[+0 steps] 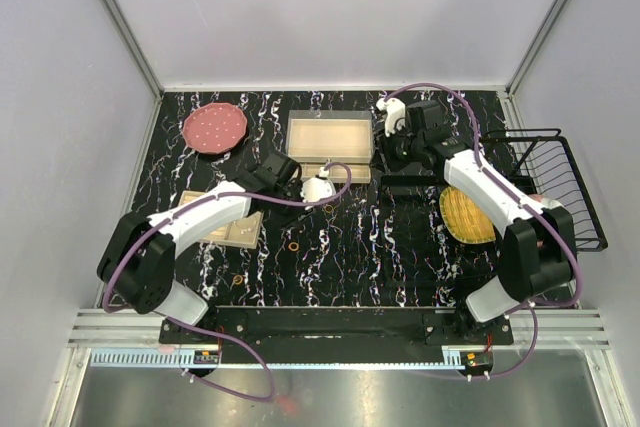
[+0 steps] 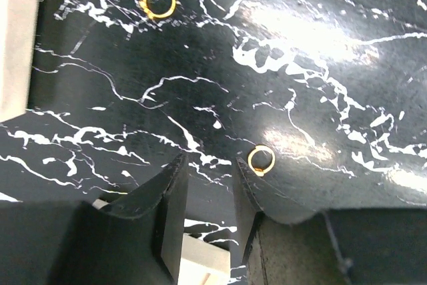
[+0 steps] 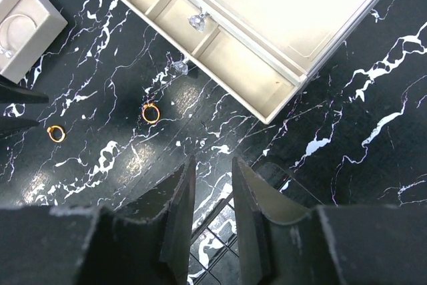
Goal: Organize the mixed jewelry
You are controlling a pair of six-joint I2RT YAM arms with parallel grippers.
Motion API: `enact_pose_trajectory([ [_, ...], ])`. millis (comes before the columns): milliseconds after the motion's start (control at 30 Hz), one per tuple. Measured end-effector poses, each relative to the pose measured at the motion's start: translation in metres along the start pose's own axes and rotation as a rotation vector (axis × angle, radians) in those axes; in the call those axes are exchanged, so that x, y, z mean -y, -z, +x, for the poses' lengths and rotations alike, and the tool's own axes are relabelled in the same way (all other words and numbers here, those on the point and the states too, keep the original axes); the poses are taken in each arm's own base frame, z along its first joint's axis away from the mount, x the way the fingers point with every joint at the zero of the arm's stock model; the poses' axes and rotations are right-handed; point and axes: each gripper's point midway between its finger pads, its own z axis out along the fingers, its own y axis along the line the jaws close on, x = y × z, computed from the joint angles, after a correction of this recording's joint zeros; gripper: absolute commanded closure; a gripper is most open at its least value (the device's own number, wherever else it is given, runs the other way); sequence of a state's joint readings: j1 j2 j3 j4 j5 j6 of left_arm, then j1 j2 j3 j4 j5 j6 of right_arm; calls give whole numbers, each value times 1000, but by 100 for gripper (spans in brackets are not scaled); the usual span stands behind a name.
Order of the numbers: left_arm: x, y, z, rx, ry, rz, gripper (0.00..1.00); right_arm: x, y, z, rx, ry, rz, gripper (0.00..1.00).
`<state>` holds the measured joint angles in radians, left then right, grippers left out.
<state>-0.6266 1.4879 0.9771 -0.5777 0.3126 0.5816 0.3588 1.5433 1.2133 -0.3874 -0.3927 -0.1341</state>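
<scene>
The mixed jewelry lies scattered on the black marbled table. In the left wrist view, one orange-gold ring (image 2: 261, 159) sits just beside my right fingertip and another gold ring (image 2: 159, 0) lies farther off. My left gripper (image 2: 210, 165) is open with only tabletop between the fingers. From the right wrist I see two gold rings (image 3: 151, 113) (image 3: 56, 133) and two clear knobs on the drawers of the beige tray (image 3: 267, 85). My right gripper (image 3: 212, 165) is open and empty, hovering over the black marbled table.
A pink plate (image 1: 214, 128) sits at back left, the beige tray (image 1: 330, 119) at back centre. A small beige ring box (image 1: 240, 232) lies under my left arm. On the right are a yellow round item (image 1: 465, 215) and a black wire rack (image 1: 560, 187). Loose rings (image 1: 296, 245) (image 1: 238, 279) lie nearer the front.
</scene>
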Motion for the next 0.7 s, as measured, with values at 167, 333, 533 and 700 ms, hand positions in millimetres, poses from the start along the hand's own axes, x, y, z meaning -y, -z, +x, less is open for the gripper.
enact_pose_trajectory([
  [167, -10, -2, -11, 16, 44, -41, 62, 3, -7, 7, -25, -9, -1, 66],
  [333, -15, -15, -26, 12, 126, -41, 61, 9, -9, 10, -33, -10, 22, 67],
  [533, -28, -26, -51, 40, 221, -49, 61, 29, -5, 9, -25, -28, 95, 67],
  [700, -34, -37, -62, 52, 292, -51, 61, 55, 4, 5, 0, -53, 199, 68],
])
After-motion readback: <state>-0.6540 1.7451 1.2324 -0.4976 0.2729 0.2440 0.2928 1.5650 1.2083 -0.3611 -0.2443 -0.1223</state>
